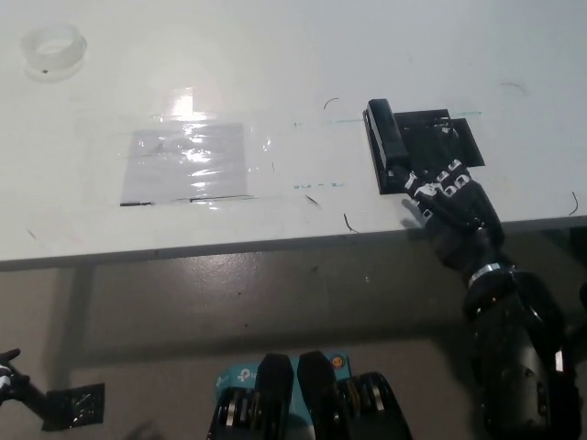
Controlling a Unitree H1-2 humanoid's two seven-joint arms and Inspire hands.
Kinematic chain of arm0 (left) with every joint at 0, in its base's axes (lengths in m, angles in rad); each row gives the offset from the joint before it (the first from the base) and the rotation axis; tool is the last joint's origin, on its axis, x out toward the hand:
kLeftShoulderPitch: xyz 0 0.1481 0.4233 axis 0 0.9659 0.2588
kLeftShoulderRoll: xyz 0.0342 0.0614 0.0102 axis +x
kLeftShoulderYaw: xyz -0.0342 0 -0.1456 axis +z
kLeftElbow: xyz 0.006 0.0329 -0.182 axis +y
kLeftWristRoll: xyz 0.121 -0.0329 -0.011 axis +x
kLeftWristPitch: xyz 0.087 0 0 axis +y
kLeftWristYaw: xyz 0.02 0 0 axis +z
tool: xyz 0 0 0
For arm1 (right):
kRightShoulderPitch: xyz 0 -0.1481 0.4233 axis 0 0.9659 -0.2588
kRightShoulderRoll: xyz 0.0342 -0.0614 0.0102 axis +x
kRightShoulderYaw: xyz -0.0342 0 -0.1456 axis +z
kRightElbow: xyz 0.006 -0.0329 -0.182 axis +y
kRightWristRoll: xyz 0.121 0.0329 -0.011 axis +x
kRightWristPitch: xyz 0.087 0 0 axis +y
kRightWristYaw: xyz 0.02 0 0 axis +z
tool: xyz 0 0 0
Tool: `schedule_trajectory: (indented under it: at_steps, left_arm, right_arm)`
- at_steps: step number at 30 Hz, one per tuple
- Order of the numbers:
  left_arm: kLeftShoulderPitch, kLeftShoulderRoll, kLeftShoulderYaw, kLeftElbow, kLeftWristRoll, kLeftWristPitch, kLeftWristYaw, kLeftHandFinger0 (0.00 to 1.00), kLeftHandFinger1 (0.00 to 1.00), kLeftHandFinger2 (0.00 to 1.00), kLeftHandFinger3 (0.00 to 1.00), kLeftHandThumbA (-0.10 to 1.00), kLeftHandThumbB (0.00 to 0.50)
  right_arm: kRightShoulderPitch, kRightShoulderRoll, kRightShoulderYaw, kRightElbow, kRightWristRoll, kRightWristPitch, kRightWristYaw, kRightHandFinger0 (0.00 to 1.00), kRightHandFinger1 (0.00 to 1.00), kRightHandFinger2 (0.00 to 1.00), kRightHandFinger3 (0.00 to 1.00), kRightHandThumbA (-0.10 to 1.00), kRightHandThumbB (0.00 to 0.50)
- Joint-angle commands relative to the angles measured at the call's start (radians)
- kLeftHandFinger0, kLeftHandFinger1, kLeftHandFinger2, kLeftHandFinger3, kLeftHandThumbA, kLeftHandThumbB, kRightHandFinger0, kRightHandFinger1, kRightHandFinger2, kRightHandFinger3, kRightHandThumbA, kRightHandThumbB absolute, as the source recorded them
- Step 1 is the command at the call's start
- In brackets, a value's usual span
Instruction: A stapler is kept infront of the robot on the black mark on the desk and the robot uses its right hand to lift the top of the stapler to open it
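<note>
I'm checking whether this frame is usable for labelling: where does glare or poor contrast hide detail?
Head view: ceiling light glares off the taped plastic sheet, washing out what lies under it. The black right hand merges with the black stapler and black mark, so its fingers' hold is unreadable. The tape roll looks faint against the white desk.

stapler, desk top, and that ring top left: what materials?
Stapler: black, matte, probably plastic over metal; too dark to confirm. Desk: white smooth laminate-like surface with soft glare. Ring: translucent, looks like a clear tape roll. Right robot hand rests at the stapler.
</note>
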Motion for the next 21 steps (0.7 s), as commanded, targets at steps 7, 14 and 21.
schedule_trajectory:
  at_steps: [7, 14, 21]
  left_arm:
    - [-0.005, 0.012, 0.010, -0.028, -0.010, -0.012, -0.001, 0.44, 0.50, 0.70, 0.90, 0.47, 0.000]
    - [-0.006, 0.010, 0.012, -0.022, -0.014, -0.022, -0.003, 0.44, 0.51, 0.71, 0.90, 0.51, 0.010]
    - [-0.006, 0.009, 0.013, -0.017, -0.013, -0.033, -0.003, 0.42, 0.49, 0.69, 0.89, 0.57, 0.014]
  right_arm:
    - [-0.095, 0.112, -0.114, -0.027, 0.266, 0.008, -0.189, 0.95, 1.00, 1.00, 1.00, 1.00, 0.085]
    - [-0.113, 0.122, -0.132, -0.018, 0.302, 0.008, -0.211, 0.93, 1.00, 1.00, 1.00, 1.00, 0.098]
    - [-0.148, 0.124, -0.164, 0.003, 0.299, 0.008, -0.239, 0.91, 1.00, 1.00, 1.00, 1.00, 0.101]
